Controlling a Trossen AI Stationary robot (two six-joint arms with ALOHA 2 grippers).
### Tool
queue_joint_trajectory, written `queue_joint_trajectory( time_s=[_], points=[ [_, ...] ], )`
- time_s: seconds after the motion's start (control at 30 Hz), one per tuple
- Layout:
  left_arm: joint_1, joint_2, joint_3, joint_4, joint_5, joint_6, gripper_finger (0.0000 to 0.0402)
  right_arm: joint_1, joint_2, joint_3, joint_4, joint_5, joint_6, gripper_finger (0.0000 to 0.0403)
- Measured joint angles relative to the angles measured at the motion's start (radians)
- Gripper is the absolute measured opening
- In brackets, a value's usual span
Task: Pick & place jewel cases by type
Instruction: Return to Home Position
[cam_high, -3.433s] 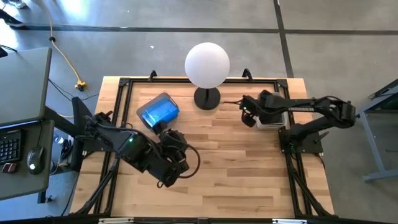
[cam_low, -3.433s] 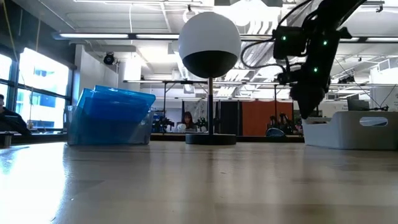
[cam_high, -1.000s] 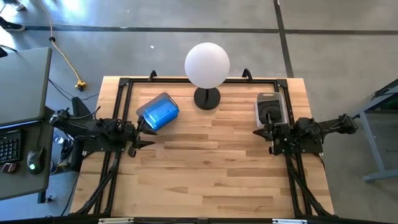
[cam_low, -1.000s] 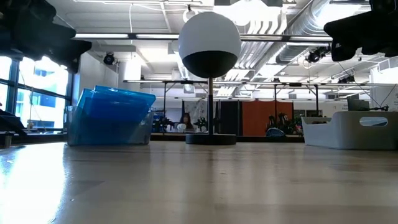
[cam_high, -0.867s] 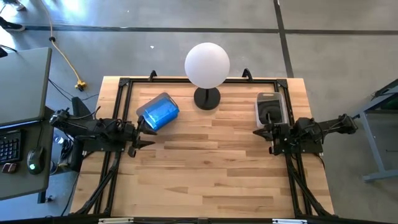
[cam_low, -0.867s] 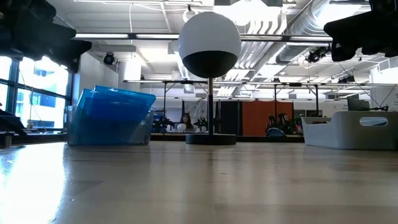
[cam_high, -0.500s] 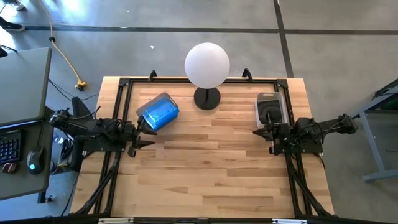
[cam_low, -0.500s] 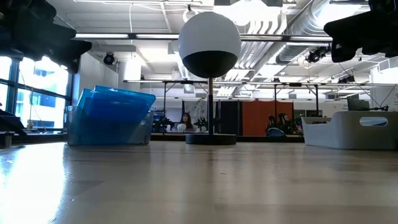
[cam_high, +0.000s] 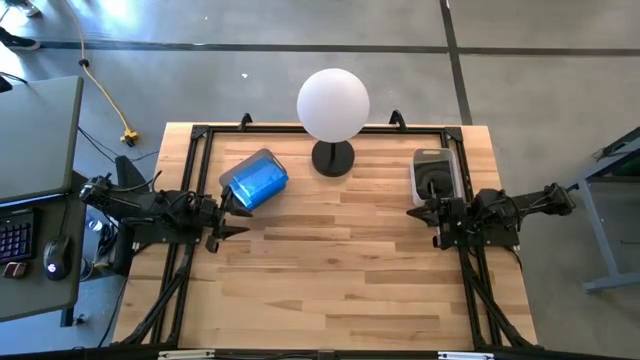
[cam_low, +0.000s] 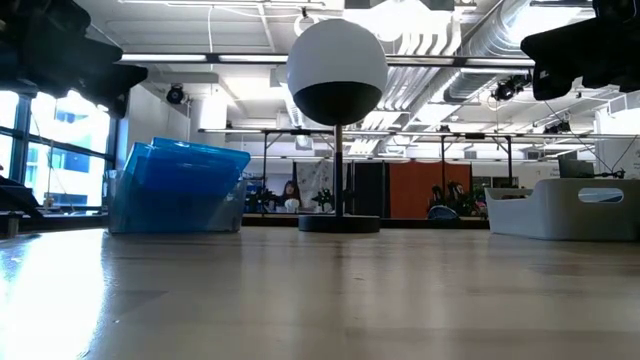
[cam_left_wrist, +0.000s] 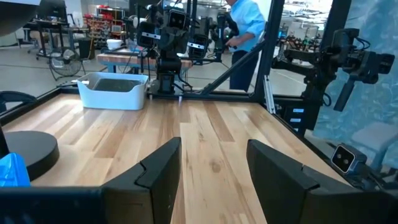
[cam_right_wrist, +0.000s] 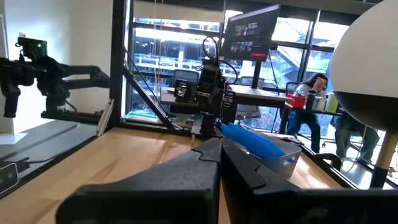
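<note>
left gripper (cam_high: 235, 217): hangs over the left edge of the bench (cam_high: 330, 270), pointing in across it; its two fingers (cam_left_wrist: 158, 174) stand apart with nothing between them.
right gripper (cam_high: 417, 212): hangs over the right edge of the bench, pointing in toward the other arm; in the right wrist view its fingers (cam_right_wrist: 205, 158) are pressed together on nothing.
blue cases (cam_high: 255, 178): stacked and leaning inside a pale bin (cam_right_wrist: 290, 160) on the back left part of the bench, just beside the left gripper's tips. How many there are cannot be told.
black cases (cam_high: 437, 184): a dark shape inside the grey bin (cam_high: 417, 178). The number cannot be told.
grey bin: stands by the right edge near the back right corner, just behind the right gripper and well apart from the pale bin.
lamp (cam_high: 333, 105): a white globe on a black round foot, at the middle of the back edge, between the two bins.
people: one standing in a blue shirt (cam_left_wrist: 245, 18) and one seated (cam_right_wrist: 310, 102), both in the room beyond the bench.
</note>
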Motion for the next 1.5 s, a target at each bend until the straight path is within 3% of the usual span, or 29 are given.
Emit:
queue_joint_trajectory(
  time_s=[1.5],
  points=[
    [0.0, 0.0, 0.0, 0.0, -0.001, 0.0, 0.0182, 0.0, 0.0, -0.001, 0.0, 0.0, 0.0, 0.0004]
  ],
)
